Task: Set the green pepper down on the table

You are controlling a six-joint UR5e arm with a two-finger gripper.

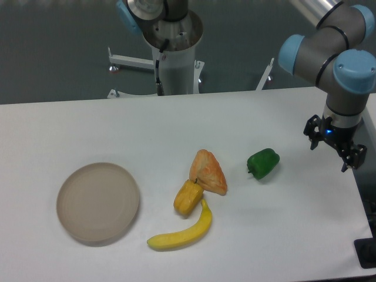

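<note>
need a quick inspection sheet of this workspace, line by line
surface: white table, flat, no spills seen
job's things: green pepper lies on the table right of centre, free of the gripper
clutter: round beige plate at left, nothing on it; yellow-orange pepper, croissant-like pastry and banana clustered mid-table
grippers: gripper open, holding nothing, right of the pepper near the table edge
cables: dark cable down the arm's pedestal
surroundings: dark floor behind the table

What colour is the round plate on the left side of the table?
Beige, a plain matte round plate with no pattern, seen in the fixed camera view.
</note>
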